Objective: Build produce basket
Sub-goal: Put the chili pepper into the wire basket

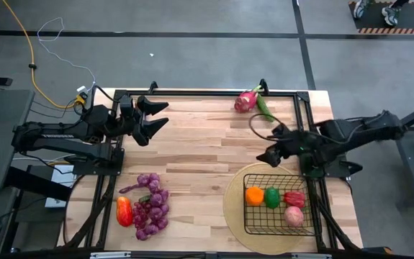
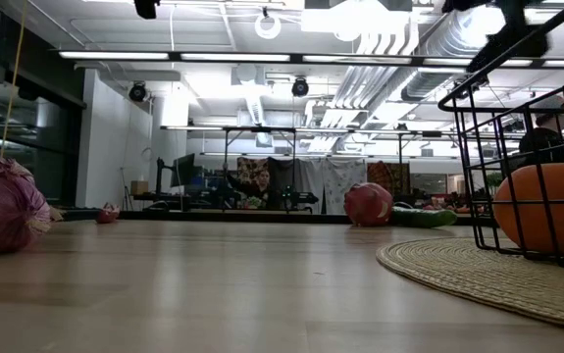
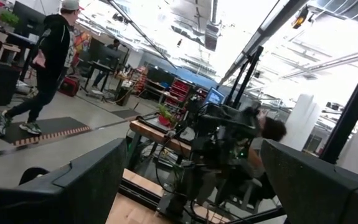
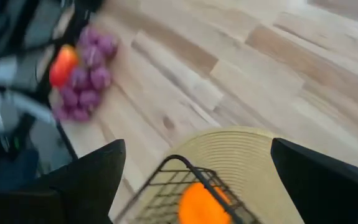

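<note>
The black wire basket [image 1: 279, 207] stands on a round woven mat [image 1: 233, 208] at the near right. It holds an orange [image 1: 255, 195], a green pepper [image 1: 272, 196], a red pepper [image 1: 294, 198] and a pink fruit [image 1: 294, 216]. A pink dragon fruit [image 1: 245, 101] and a green cucumber [image 1: 266, 108] lie at the far edge. A string of purple onions and an orange-red pepper [image 1: 124, 211] lie at the near left. My right gripper [image 1: 268, 144] hangs open above the table, just beyond the basket's far edge. My left gripper [image 1: 156, 117] is open and raised at the far left.
Bare wood lies in the middle of the table between the onions and the mat. The black frame rails [image 1: 214, 92] run along the table's edges. In the left wrist view a person [image 3: 42, 68] walks in the room beyond the table.
</note>
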`<act>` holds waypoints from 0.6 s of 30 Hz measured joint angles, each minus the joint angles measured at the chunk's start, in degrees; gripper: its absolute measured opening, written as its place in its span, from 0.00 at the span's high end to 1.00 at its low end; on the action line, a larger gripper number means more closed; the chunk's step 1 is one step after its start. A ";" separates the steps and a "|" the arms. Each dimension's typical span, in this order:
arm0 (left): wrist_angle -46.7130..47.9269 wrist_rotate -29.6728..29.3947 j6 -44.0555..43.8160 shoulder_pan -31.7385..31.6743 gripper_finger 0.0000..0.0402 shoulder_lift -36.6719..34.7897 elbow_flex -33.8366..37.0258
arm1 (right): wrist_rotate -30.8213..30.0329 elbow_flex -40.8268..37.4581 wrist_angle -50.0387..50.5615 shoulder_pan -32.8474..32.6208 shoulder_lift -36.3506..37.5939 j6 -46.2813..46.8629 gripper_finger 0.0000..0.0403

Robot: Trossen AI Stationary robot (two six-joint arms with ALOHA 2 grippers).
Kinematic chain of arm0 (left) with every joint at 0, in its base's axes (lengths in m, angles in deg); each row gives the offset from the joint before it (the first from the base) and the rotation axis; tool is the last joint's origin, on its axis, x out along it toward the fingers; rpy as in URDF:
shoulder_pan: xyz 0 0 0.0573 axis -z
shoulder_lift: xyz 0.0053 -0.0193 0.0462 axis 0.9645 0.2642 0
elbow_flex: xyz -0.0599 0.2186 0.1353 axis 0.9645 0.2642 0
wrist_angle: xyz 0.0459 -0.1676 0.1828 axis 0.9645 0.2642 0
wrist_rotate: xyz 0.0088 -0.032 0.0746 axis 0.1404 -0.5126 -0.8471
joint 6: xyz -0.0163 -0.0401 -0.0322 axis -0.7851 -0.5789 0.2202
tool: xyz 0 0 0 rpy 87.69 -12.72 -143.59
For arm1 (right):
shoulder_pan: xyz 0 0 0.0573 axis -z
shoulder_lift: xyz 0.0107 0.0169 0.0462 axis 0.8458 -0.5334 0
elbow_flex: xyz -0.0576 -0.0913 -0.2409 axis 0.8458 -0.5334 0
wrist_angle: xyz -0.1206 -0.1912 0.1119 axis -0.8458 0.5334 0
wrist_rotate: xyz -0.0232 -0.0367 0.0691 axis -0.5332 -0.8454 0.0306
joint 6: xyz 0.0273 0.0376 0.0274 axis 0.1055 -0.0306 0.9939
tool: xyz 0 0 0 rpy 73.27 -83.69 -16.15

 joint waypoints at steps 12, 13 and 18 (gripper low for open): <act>0.95 -1.88 -0.21 0.00 0.11 0.00 0.00 | 21.34 -0.04 -30.21 20.19 -13.95 -38.44 0.03; 1.49 -2.05 -0.21 0.00 0.11 -0.02 0.00 | 22.36 -0.04 -34.07 21.06 -14.82 -39.26 0.03; 4.49 -2.83 -0.21 0.00 0.11 0.00 0.00 | 24.23 -0.04 -43.93 23.59 -13.89 -38.99 0.03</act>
